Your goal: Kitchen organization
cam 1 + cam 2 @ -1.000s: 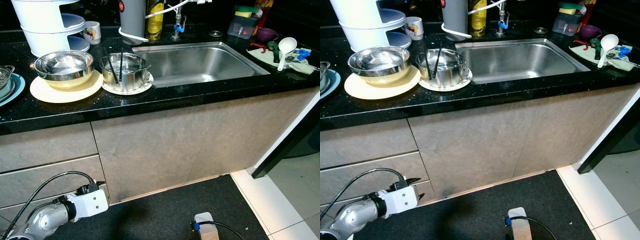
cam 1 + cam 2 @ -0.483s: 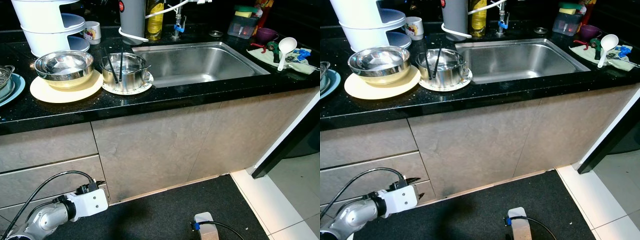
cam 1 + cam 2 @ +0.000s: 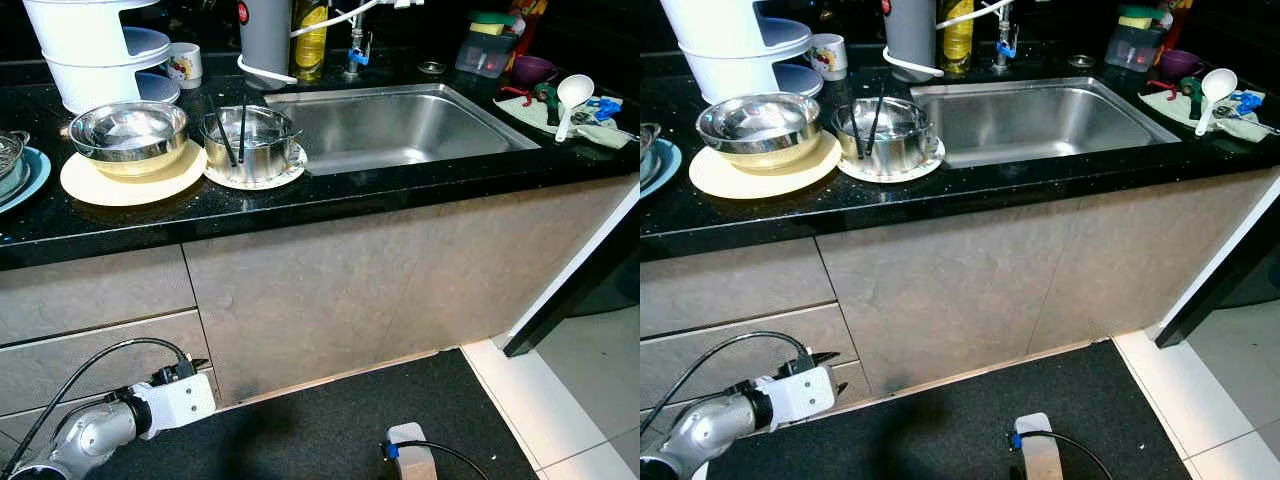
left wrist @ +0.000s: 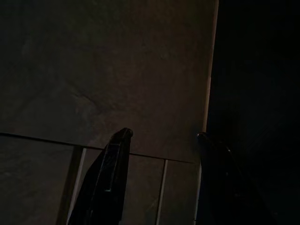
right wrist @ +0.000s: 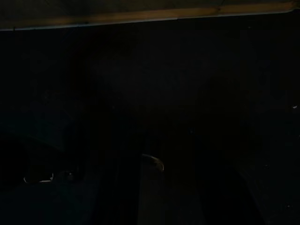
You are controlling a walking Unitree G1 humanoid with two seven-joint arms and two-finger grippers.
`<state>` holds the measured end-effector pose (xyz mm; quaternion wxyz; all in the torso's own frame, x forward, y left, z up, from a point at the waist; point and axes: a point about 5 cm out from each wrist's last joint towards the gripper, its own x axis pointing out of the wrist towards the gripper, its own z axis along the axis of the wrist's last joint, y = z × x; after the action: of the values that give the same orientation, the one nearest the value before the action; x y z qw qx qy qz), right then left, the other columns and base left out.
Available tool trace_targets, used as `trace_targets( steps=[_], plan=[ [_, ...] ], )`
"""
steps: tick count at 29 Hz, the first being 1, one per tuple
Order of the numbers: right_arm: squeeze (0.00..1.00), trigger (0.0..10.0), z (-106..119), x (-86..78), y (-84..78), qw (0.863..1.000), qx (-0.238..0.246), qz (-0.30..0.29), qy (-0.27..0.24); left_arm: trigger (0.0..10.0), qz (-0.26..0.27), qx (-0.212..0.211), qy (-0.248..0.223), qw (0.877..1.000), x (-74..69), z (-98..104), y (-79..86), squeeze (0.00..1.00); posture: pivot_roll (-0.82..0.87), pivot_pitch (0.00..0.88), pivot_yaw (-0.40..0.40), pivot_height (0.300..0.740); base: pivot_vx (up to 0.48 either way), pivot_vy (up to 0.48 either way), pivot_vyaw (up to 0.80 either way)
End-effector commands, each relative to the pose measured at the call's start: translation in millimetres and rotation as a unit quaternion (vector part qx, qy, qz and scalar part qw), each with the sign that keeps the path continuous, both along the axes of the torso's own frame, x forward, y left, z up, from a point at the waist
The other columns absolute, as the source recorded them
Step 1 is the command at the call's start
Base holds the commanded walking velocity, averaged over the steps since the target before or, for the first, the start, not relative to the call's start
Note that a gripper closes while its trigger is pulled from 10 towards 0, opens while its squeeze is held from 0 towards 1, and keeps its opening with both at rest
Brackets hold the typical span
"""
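A black stone countertop [image 3: 330, 195] runs across the upper half of the head view, above grey cabinet fronts [image 3: 330, 290]. A stainless sink [image 3: 400, 125] sits at about 12 o'clock. At 11 o'clock a steel pot [image 3: 247, 140] rests on a small white plate [image 3: 262, 178], with two black chopsticks [image 3: 232, 135] leaning inside it. Just beside it, at 10 o'clock, a steel bowl [image 3: 128, 132] sits on a cream plate [image 3: 130, 178]. White stacked containers [image 3: 95, 50] stand behind the bowl. At 2 o'clock a white ladle [image 3: 570, 100] lies on a cloth near the counter's far end, with a purple cup [image 3: 532, 68] and a clear box [image 3: 487, 50] behind it.

The left gripper [image 4: 161, 140] hangs low at 7 o'clock, in front of the drawers and above the dark floor mat [image 3: 330, 430]. In the dim left wrist view its two black fingers [image 4: 110, 178] stand spread apart, holding nothing. The right arm's white housing [image 3: 412, 455] shows at 6 o'clock; the right wrist view is too dark to tell how that gripper stands.
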<state>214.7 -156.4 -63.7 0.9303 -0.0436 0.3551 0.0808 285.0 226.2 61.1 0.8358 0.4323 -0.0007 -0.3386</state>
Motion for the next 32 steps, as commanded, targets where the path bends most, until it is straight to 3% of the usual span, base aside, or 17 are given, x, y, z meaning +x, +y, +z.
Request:
trace_targets(
  steps=[1, 25, 32],
  plan=[
    [0.0, 10.0, -4, -5.2, -2.0, 1.0, 0.001, -0.009, 0.012, 10.0, -0.003, 0.009, 0.019, 1.0, -4.5, -8, -0.5, 0.0, -0.05, 0.152, -0.056, 0.74, 0.0, 0.0, 0.0],
    [0.0, 10.0, -8, -15.6, -5.1, 1.0, 0.001, -0.017, 0.018, 10.0, -0.011, 0.005, 0.017, 1.0, -10.6, -11, -1.1, 0.0, -0.06, 0.15, -0.043, 0.74, 0.0, 0.0, 0.0],
    [0.0, 10.0, -5, -9.7, -6.3, 1.0, 0.0, -0.015, 0.012, 10.0, -0.016, 0.004, 0.016, 1.0, -12.2, -12, -2.6, 0.0, -0.05, 0.148, -0.044, 0.74, 0.0, 0.0, 0.0]
  ],
)
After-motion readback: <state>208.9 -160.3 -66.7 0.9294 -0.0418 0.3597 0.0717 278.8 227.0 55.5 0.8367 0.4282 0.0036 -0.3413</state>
